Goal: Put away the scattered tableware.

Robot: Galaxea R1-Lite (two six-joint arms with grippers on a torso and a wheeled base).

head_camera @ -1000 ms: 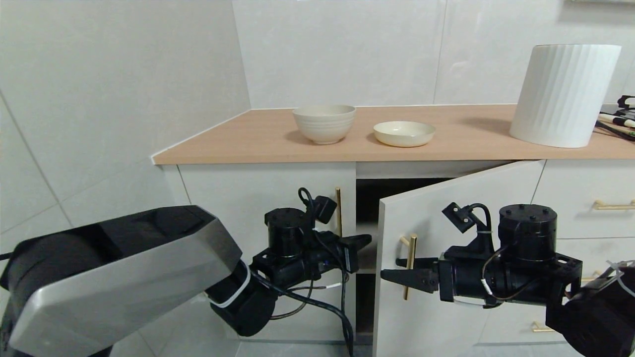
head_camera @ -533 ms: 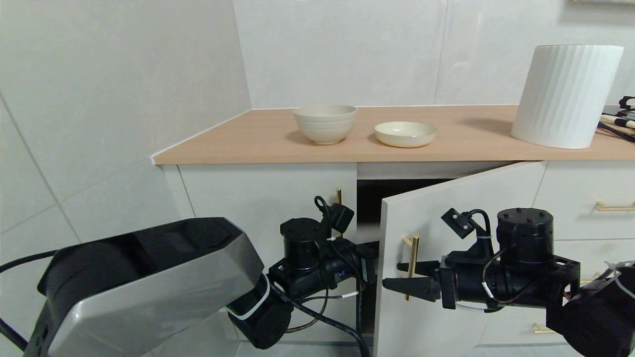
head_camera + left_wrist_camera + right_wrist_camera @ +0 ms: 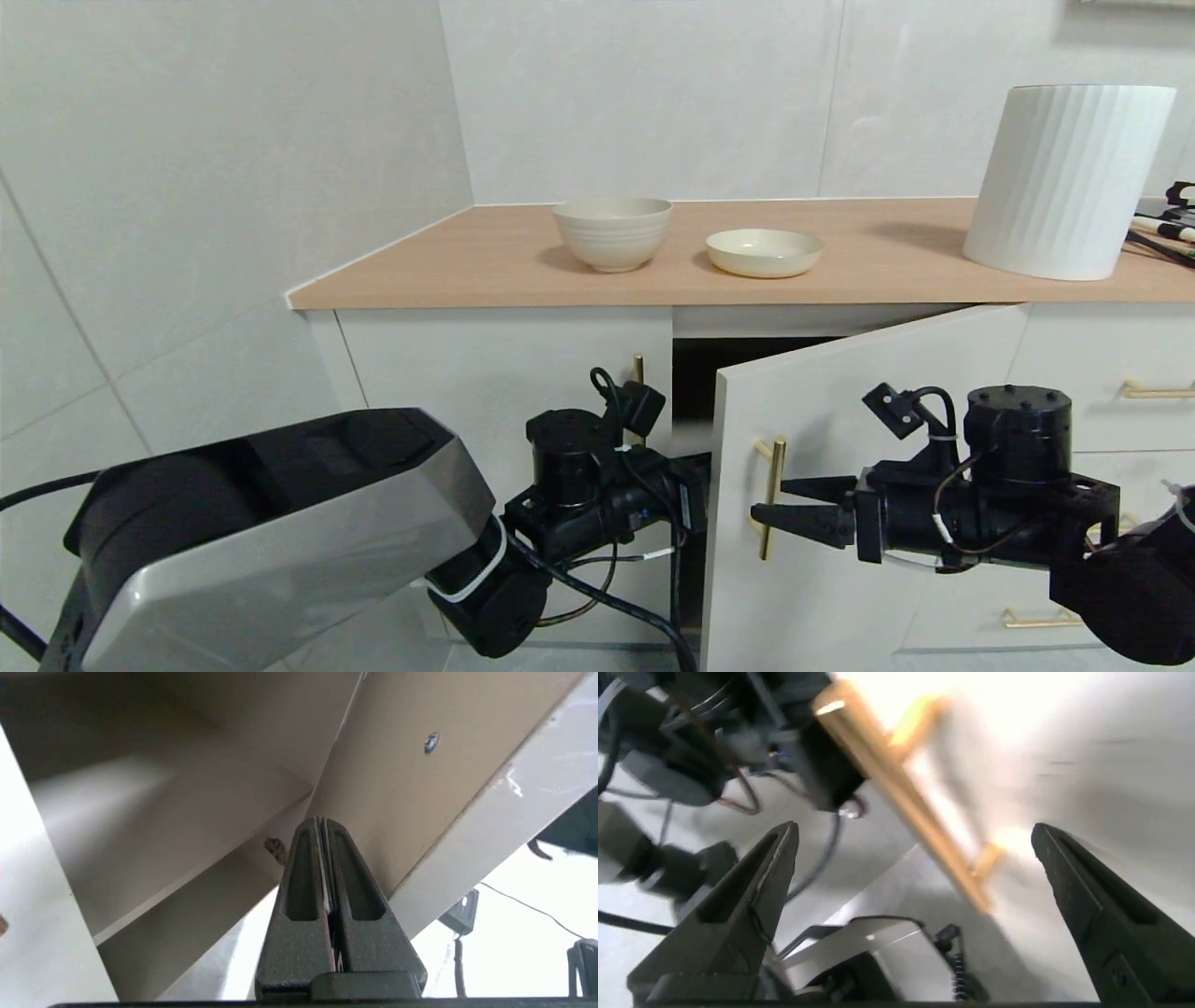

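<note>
A cream ribbed bowl (image 3: 611, 231) and a shallow cream plate (image 3: 764, 252) stand side by side on the wooden countertop (image 3: 448, 266). Below them the right cabinet door (image 3: 840, 392) stands ajar, with the dark cabinet opening beside it. My left gripper (image 3: 698, 478) sits at the gap by the door's edge. In the left wrist view the left gripper (image 3: 320, 831) is shut and empty, pointing between the door's inner face (image 3: 448, 756) and a shelf (image 3: 159, 840). My right gripper (image 3: 780, 499) is open at the door's gold handle (image 3: 770, 499). The right gripper (image 3: 915, 835) has this handle (image 3: 906, 793) lying across between its fingers.
A tall white ribbed container (image 3: 1069, 182) stands on the counter's right, with utensils (image 3: 1167, 229) beyond it. Drawers with gold handles (image 3: 1156, 385) lie right of the open door. The left door (image 3: 504, 373) is closed. Tiled walls close the left side and the back.
My left arm pushed forward to the door gap, then held still. My right gripper drew back to the right, so its fingertips now end at the handle. The door stays ajar.
</note>
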